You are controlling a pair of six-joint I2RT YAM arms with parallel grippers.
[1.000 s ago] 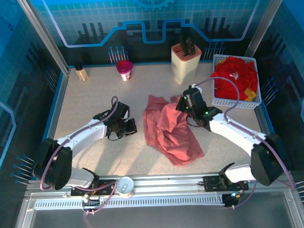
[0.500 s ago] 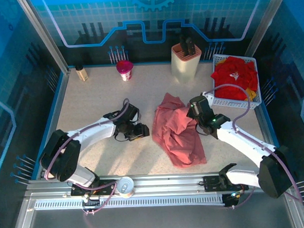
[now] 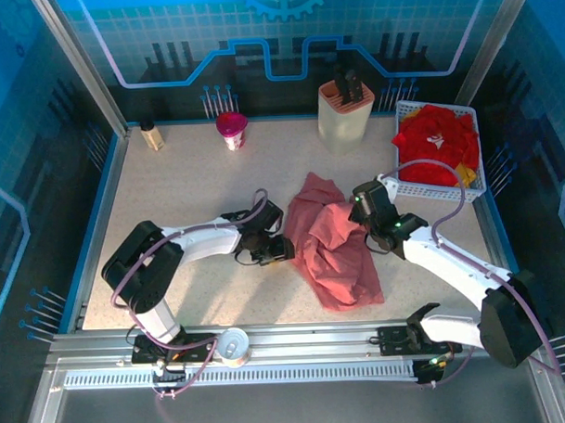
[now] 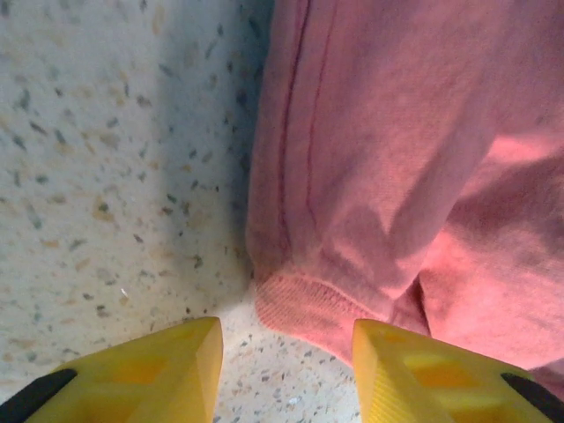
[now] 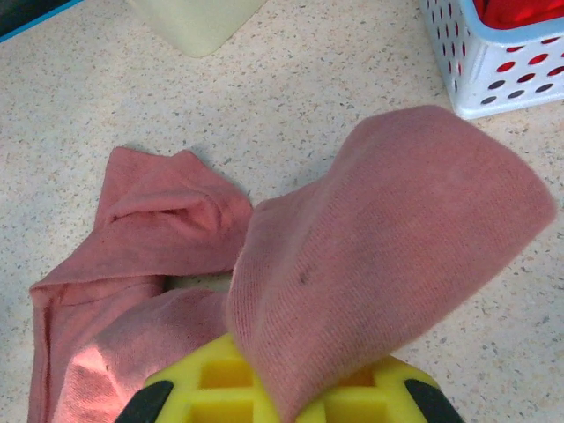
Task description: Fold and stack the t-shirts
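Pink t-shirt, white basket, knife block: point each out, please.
pink t-shirt (image 3: pixel 340 265), top external view, middle of the crumpled cloth
white basket (image 3: pixel 435 192), top external view, its near wall
knife block (image 3: pixel 344 126), top external view, its front face

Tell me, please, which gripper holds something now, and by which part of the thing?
The right gripper pinches the pink t-shirt by a lifted fold of cloth. The left gripper is open beside its hem and holds nothing.

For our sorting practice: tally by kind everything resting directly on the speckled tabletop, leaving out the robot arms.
Pink t-shirt: 1
White basket: 1
Knife block: 1
Pink cup: 1
Small bottle: 1
Total: 5
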